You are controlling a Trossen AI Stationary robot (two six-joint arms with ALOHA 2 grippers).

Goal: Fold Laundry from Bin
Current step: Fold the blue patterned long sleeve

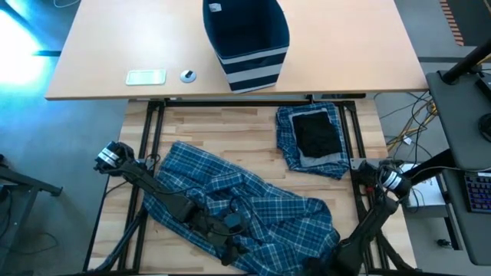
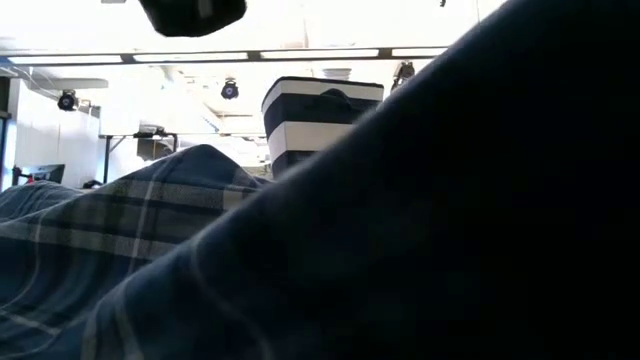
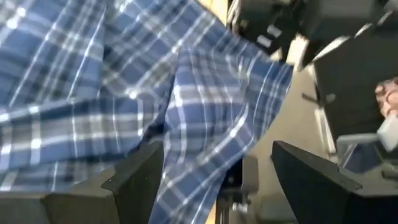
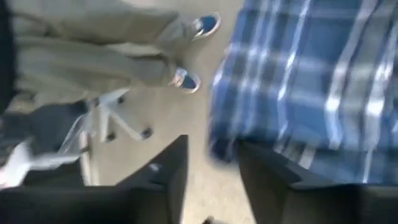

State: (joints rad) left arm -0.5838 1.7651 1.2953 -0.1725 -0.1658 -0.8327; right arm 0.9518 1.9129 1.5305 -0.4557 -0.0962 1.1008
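Plaid garment [image 1: 253,211]: large, blue-and-white, spread rumpled across the near half of the wooden table [image 1: 222,130].

Folded stack [image 1: 311,142]: plaid piece with a small black piece [image 1: 318,132] on top, far right of the table.

Bin [image 1: 247,42]: navy, striped, upright on the farther desk [image 1: 115,46].

Left gripper [image 3: 211,177]: over the near centre of the garment, fingers apart, cloth lying below them.

Right gripper [image 4: 211,171]: near right edge, fingers a little apart, plaid hem just at the gap; grip cannot be told.

Person [image 4: 93,43]: trouser legs and shoes, on the floor beyond.
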